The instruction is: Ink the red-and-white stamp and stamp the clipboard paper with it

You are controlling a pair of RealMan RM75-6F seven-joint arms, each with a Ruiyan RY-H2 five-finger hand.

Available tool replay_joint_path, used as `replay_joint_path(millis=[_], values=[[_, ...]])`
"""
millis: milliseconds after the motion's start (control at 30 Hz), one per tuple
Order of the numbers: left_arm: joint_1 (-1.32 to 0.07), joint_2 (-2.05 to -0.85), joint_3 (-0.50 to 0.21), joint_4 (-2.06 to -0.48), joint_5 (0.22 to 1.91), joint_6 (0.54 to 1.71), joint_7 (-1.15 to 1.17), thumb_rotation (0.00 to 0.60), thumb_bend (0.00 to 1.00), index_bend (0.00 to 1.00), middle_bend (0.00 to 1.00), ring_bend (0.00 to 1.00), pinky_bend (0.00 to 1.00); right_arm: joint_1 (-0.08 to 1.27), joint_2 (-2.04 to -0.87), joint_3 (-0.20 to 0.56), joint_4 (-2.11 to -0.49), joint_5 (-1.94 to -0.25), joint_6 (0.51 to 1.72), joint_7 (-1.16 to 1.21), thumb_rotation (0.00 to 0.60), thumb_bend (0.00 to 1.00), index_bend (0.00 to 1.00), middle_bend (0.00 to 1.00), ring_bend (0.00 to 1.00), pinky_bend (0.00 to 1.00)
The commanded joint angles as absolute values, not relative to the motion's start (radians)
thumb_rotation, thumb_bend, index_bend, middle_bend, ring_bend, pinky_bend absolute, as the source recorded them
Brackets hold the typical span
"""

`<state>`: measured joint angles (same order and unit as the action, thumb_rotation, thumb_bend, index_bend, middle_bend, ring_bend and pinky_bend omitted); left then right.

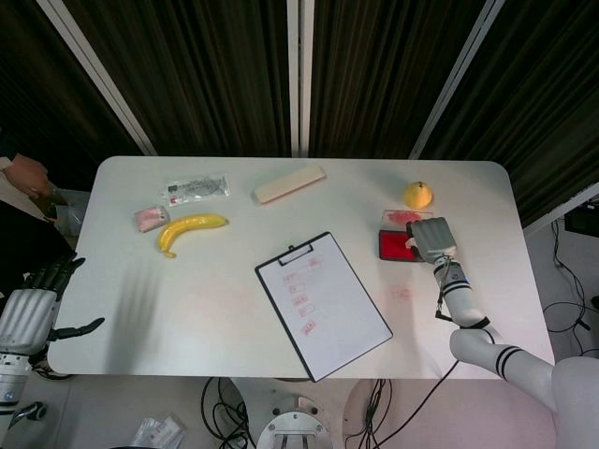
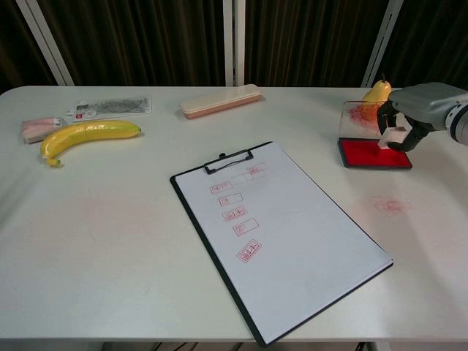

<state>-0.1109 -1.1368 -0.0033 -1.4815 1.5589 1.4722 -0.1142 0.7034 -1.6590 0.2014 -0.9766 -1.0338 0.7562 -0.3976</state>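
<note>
"One stamp (image 2: 391, 137) — where?"
"Gripped in right hand (image 2: 409, 117), over the red ink pad (image 2: 369, 155). Left hand (image 1: 28, 304) empty, fingers apart."
"Advice?"
"Press flat, lift straight — then the clipboard (image 2: 292, 227)."

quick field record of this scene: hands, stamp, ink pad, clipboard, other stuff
right hand: holds the stamp over the ink pad
left hand: open, off the table's left edge
ink pad: red, uncovered, right side of table
clipboard: centre, paper already bears several red stamp marks
other items: banana, pear, long beige case, two small packets far left
</note>
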Motion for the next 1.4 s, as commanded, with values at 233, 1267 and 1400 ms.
replay_joint_path(millis=[233, 1267, 1400], values=[[-0.109, -1.137, -0.003, -1.478, 1.557, 1.473, -0.117, 0.381, 0.07, 0.11, 0.08, 0.09, 0.18, 0.707, -1.701, 0.182, -0.914, -1.058, 0.76, -0.36, 0.6, 0.38, 0.72, 0.61, 0.78, 0.9], [-0.101, -1.125, -0.008, -1.5, 1.551, 1.489, -0.104, 0.381, 0.06, 0.11, 0.08, 0.09, 0.18, 0.75, -1.426, 0.037, -1.651, -1.491, 0.875, -0.468, 0.6, 0.38, 0.74, 0.63, 0.78, 0.9], [-0.097, -1.124, -0.007, -1.495, 1.551, 1.494, -0.11, 0.382, 0.06, 0.11, 0.08, 0.09, 0.18, 0.763, -1.46, -0.007, -1.625, -1.568, 0.864, -0.433, 0.6, 0.38, 0.75, 0.63, 0.78, 0.9]])
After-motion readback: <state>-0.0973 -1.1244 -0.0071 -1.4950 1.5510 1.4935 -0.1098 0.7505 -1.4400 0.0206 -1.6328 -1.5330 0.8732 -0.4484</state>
